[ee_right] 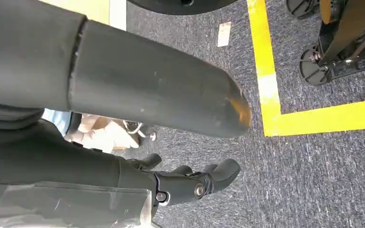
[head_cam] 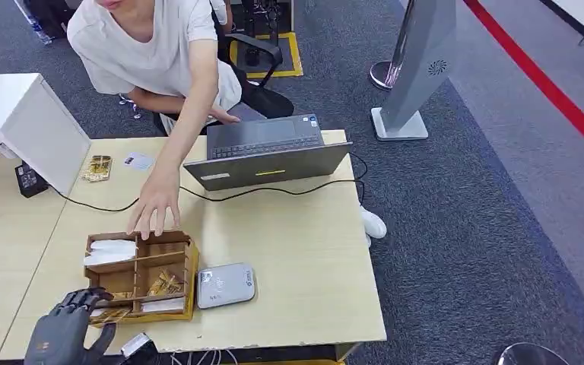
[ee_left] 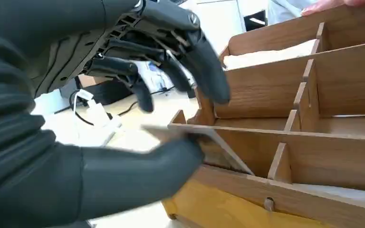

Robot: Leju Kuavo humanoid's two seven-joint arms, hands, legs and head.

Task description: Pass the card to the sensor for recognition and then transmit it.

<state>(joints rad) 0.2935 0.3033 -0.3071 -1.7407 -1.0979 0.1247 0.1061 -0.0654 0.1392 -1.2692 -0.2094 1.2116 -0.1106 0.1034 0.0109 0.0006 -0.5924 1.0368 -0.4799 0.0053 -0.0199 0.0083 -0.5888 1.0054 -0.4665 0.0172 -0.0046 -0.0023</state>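
Observation:
A wooden divided box (head_cam: 192, 274) stands near the table's front edge, with a flat grey card sensor (head_cam: 226, 285) just to its right. My left hand (head_cam: 65, 331) is at the box's near left corner, over a compartment of gold-coloured cards (head_cam: 110, 313). In the left wrist view a thin card (ee_left: 218, 153) lies tilted at the corner of the box (ee_left: 342, 156). The thumb (ee_left: 138, 171) is against the card's underside and the dark fingers (ee_left: 204, 71) are spread well above it. My right hand (ee_right: 76, 156) hangs over the carpet and holds nothing.
A person leans over the table, one hand (head_cam: 154, 211) on the box's far edge. Behind it are an open laptop (head_cam: 266, 152) with a black cable, a white case (head_cam: 30, 129) at the far left, and small cards (head_cam: 97, 167).

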